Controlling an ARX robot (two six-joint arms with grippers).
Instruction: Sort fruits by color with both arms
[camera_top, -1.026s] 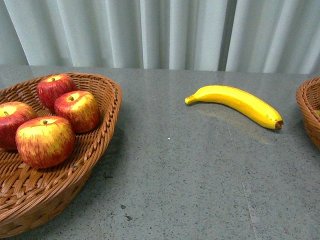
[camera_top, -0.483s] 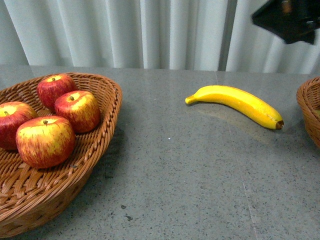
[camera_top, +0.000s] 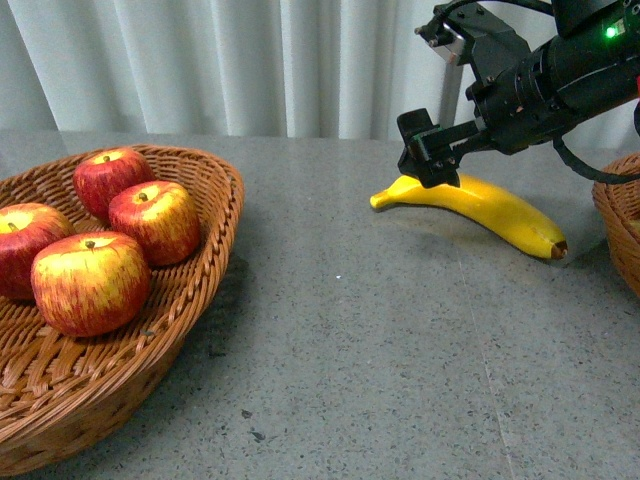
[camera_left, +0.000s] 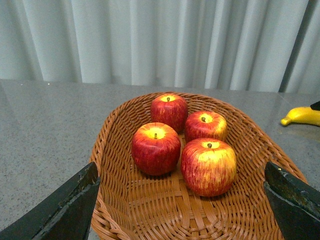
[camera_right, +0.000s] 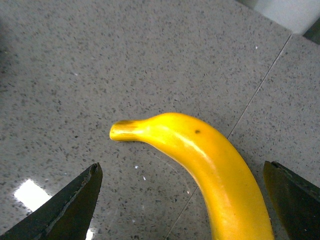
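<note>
While my right gripper (camera_top: 432, 165) hangs over the grey speckled stone tabletop (camera_top: 380, 340), its jaws stand spread wide, and the long curved yellow banana (camera_top: 480, 205) lies flat on the stone beneath them. In my right wrist view the two dark fingertips (camera_right: 60, 210) flank the banana (camera_right: 210, 165): its stubby stem end points out ahead of the jaws, nearly in line with the left fingertip, while the thick body curves back toward the right finger, nearer to it than to the other. Neither finger touches the fruit; bare table shows on both sides of it. From the front view, the gripper sits just above the banana's stem end, and the brown-tipped far end stretches away toward the brown wicker basket (camera_top: 618, 215) at the right edge, stopping short of its rim.

My left gripper (camera_left: 182, 220) is also spread wide, both dark fingertips (camera_left: 65, 210) at the corners of the left wrist view and holding nothing. Ahead of these jaws, between their lines, sits the large oval woven wicker basket (camera_left: 115, 150), and in it four glossy red apples streaked with yellow (camera_left: 207, 165), clustered and touching one another, stems up. The nearest apples lie well inside the basket, clear of my fingers.
</note>
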